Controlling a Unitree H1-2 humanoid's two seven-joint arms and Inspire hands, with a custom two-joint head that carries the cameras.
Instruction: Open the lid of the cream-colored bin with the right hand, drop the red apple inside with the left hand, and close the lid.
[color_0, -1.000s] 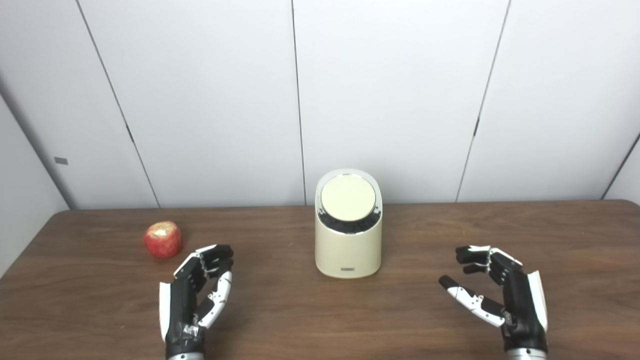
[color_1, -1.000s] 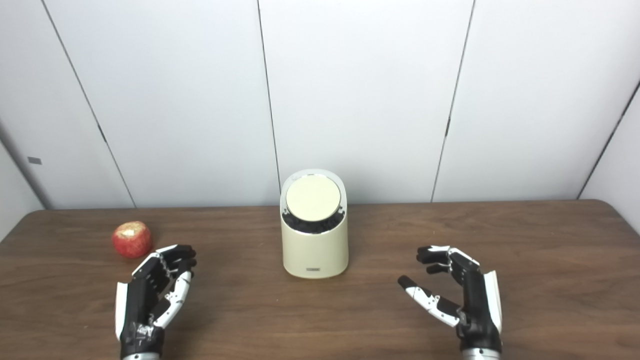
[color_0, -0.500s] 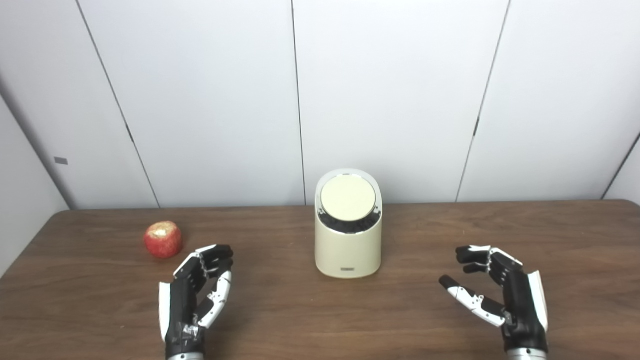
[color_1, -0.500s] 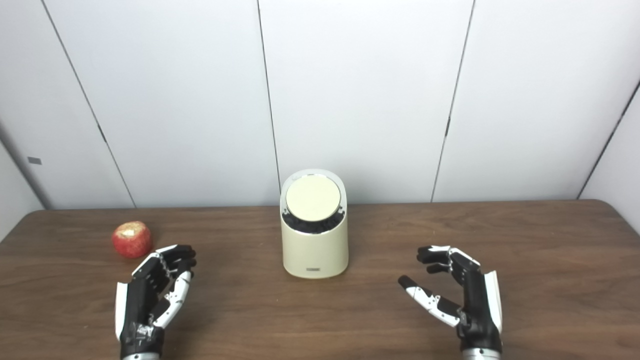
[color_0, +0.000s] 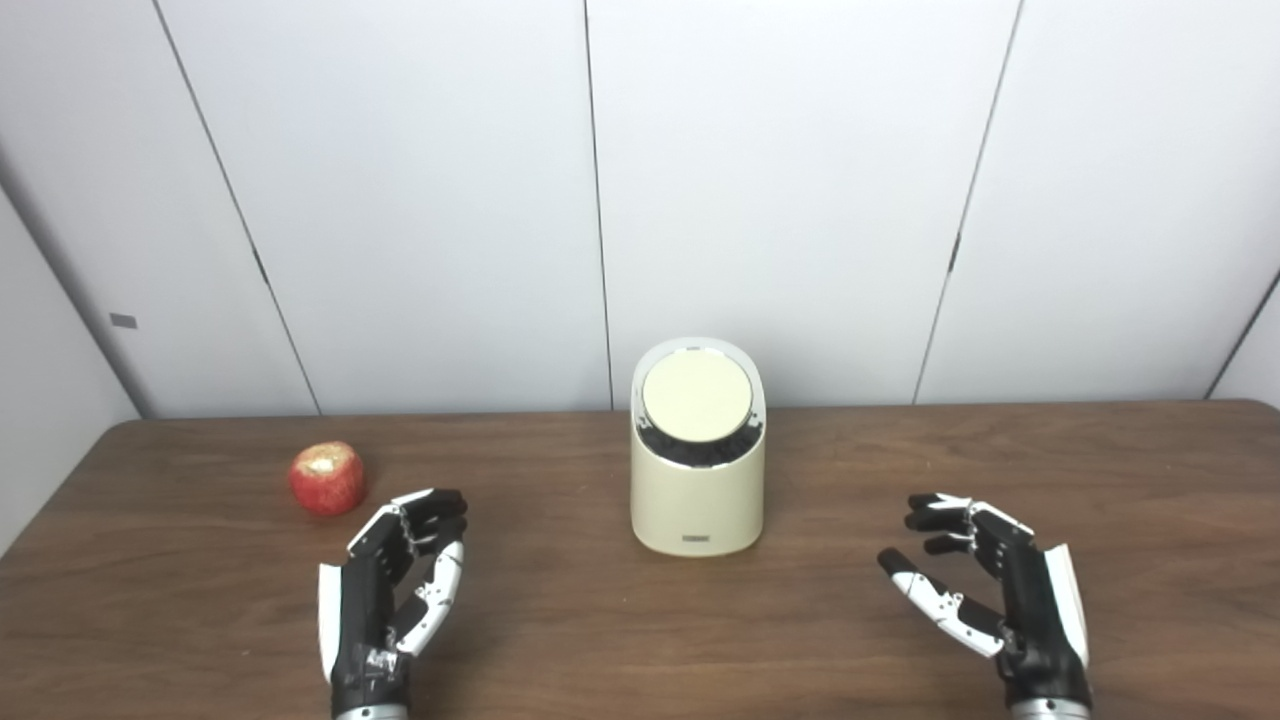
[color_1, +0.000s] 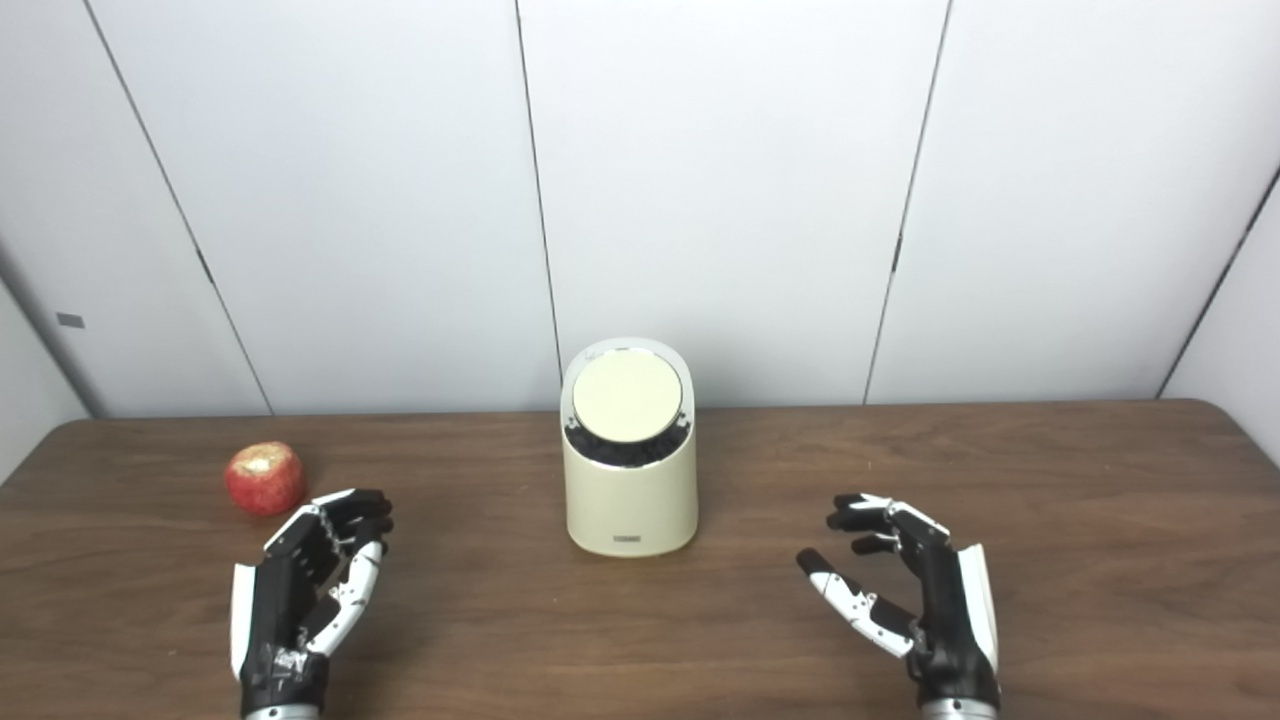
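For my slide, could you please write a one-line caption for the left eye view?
Both open hands, left hand and right hand, flank closed cream-colored plastic bin; red apple waits on wooden table.

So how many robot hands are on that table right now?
2. The left robot hand hovers near the table's front left, close to the red apple. The right robot hand is at the front right, to the right of the cream-colored bin. Both are open and empty.
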